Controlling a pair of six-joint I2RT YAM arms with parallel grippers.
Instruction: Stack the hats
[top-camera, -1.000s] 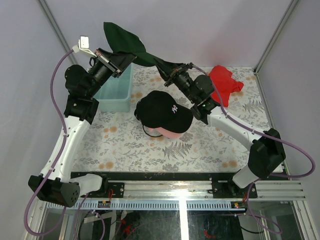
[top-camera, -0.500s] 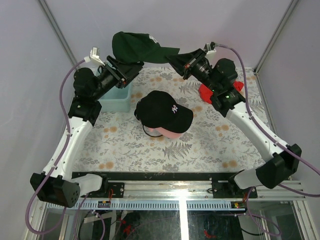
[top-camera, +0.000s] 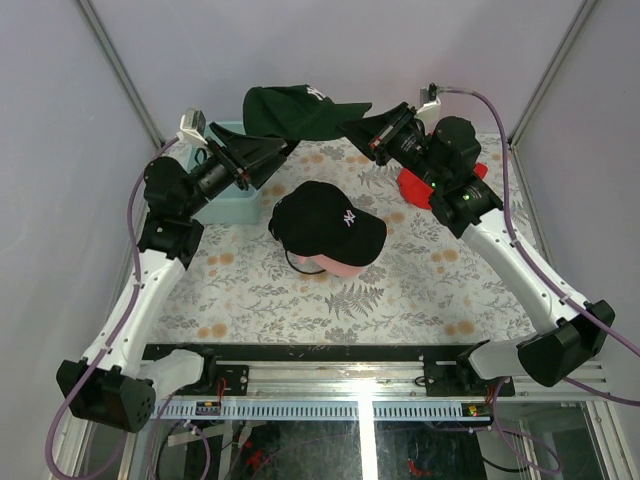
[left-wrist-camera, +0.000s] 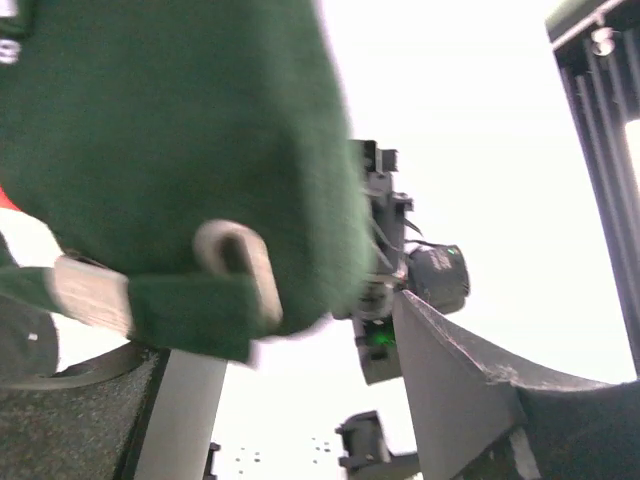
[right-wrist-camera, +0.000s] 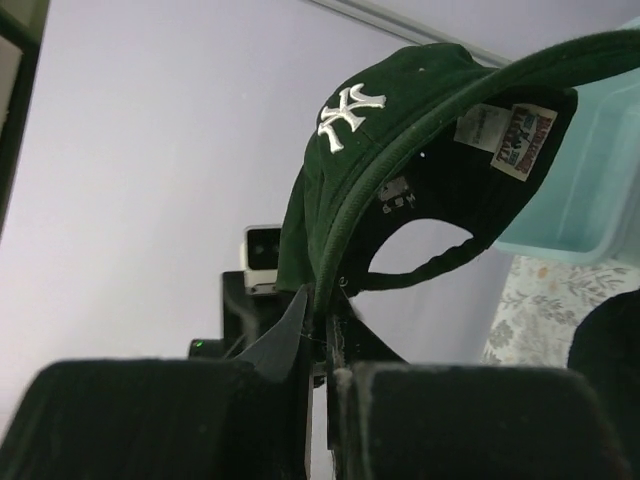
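A dark green cap with a white logo hangs in the air over the back of the table. My right gripper is shut on its edge; the right wrist view shows the cap pinched between the closed fingers. My left gripper stands open just left of and below the cap, its fingers apart. In the left wrist view the green cap with its back strap hangs above the open gripper. A black cap lies on a pink cap mid-table.
A mint-green tub stands at the back left, under the left arm. A red cloth lies at the back right beneath the right arm. Grey walls and metal posts close in the back and sides.
My left gripper has opened and let go of the green cap's back. The right arm swung to the right, and the cap now hangs from the right gripper alone.
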